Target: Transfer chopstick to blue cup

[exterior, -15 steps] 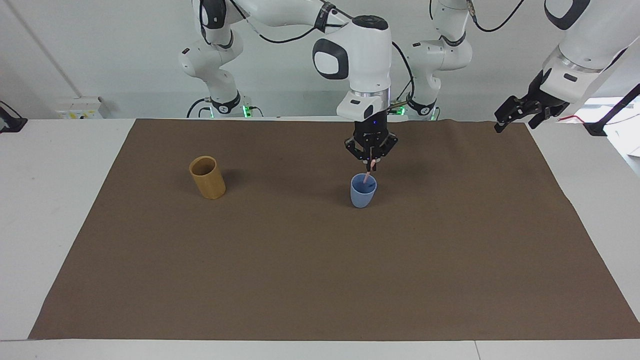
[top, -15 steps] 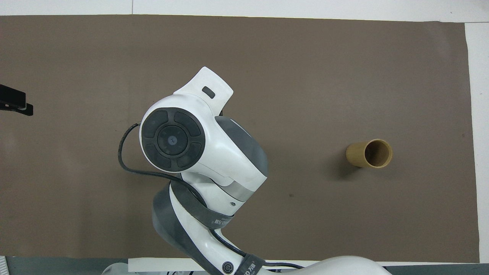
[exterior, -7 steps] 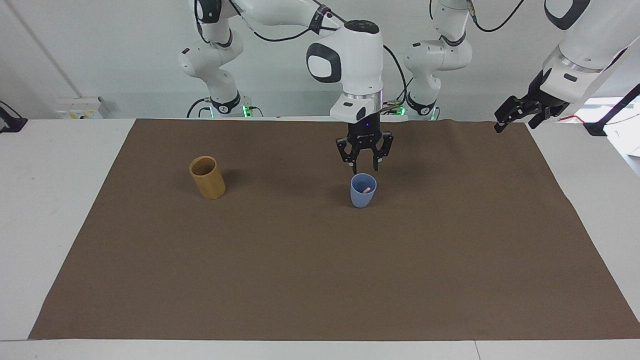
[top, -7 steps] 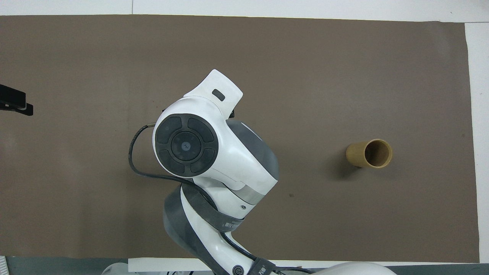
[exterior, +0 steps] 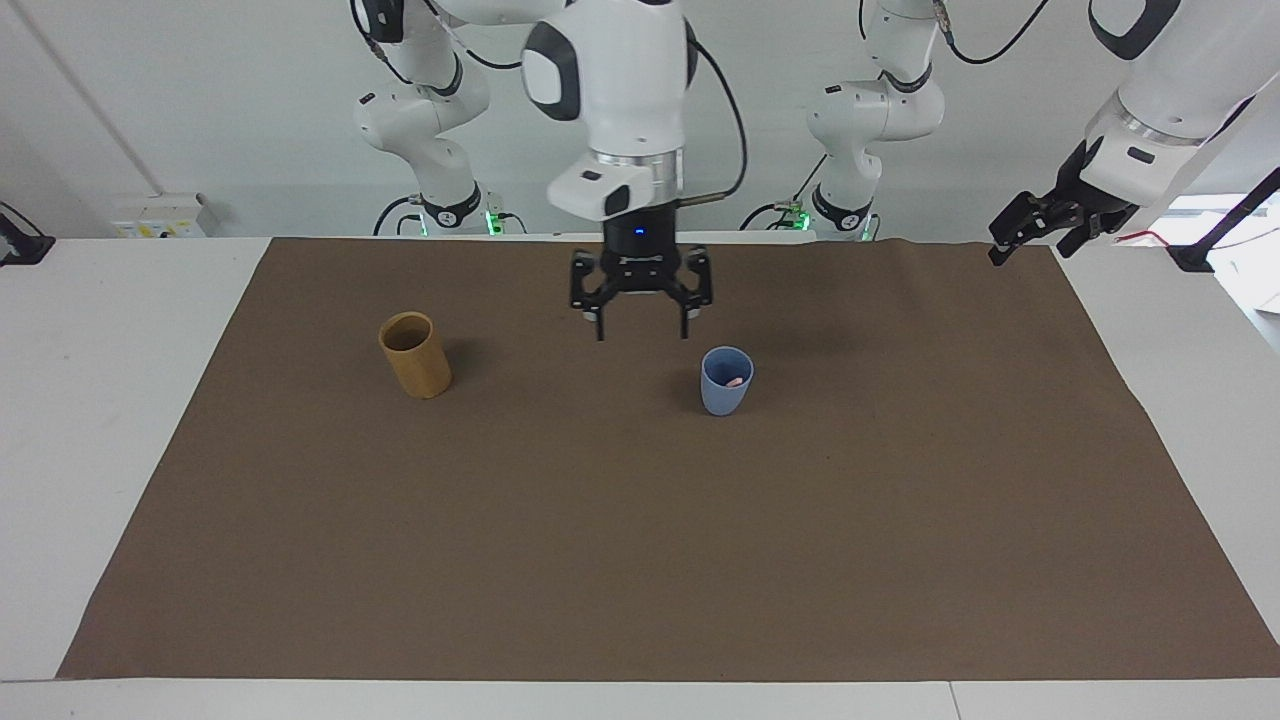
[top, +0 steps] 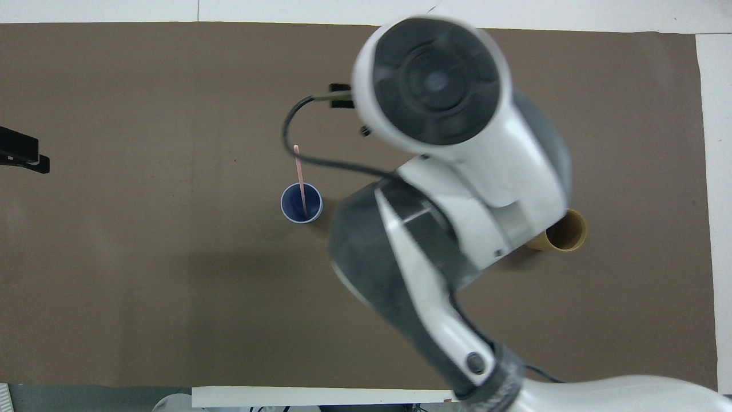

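The blue cup stands upright on the brown mat, toward the middle. In the overhead view the cup holds one pale pink chopstick that leans out over its rim, away from the robots. In the facing view only the stick's pink end shows inside the cup. My right gripper is open and empty. It hangs raised over the mat between the two cups, apart from both. In the overhead view its own arm hides it. My left gripper waits open above the mat's corner at the left arm's end.
A tan cylindrical cup stands upright toward the right arm's end of the table. In the overhead view the right arm partly covers the tan cup. The brown mat covers most of the white table.
My right gripper let go of the chopstick, which dropped into the blue cup. The gripper then rose and moved toward the tan cup. The left arm has not moved.
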Motion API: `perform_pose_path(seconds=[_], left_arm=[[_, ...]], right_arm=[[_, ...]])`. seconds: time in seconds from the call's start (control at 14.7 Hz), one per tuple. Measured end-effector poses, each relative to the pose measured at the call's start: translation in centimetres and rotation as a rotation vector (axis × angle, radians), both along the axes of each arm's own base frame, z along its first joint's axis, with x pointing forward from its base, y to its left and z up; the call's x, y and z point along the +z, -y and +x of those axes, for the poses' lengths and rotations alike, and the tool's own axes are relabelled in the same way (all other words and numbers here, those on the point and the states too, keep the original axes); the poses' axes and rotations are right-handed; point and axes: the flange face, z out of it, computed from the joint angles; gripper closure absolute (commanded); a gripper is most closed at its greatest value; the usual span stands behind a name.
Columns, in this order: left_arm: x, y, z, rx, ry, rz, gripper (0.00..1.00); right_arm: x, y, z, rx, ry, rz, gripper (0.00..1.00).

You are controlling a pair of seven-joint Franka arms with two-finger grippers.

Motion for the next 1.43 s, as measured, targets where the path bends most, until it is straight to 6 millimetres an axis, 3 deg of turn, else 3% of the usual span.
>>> perform_pose_path(seconds=[0.14,0.27,0.41,0.68,0.82,0.95,1.16,1.43], left_arm=[[0.0,0.0,0.0,0.000,0.000,0.000,0.00],[0.0,0.0,0.0,0.000,0.000,0.000,0.00],[0.0,0.0,0.0,0.000,0.000,0.000,0.00],[0.0,0.0,0.0,0.000,0.000,0.000,0.00],[0.0,0.0,0.0,0.000,0.000,0.000,0.00],[0.0,0.0,0.0,0.000,0.000,0.000,0.00],[0.0,0.0,0.0,0.000,0.000,0.000,0.00],[0.0,0.0,0.0,0.000,0.000,0.000,0.00]], right_arm=[[3.3,9.9,0.2,-0.016,-0.081,0.005,0.00],[5.6,17.6,-1.7,-0.004,-0.174,-0.014,0.00],[6.1,22.9,-3.6,0.037,-0.283,-0.037,0.00],[3.0,30.8,-4.7,0.100,-0.410,-0.037,0.00],[1.8,32.9,-5.9,0.108,-0.448,-0.025,0.00],[1.3,33.7,-7.5,0.112,-0.472,-0.012,0.00],[1.4,33.3,-8.9,0.135,-0.475,-0.008,0.00],[1.1,32.3,-8.0,0.152,-0.440,-0.034,0.00]])
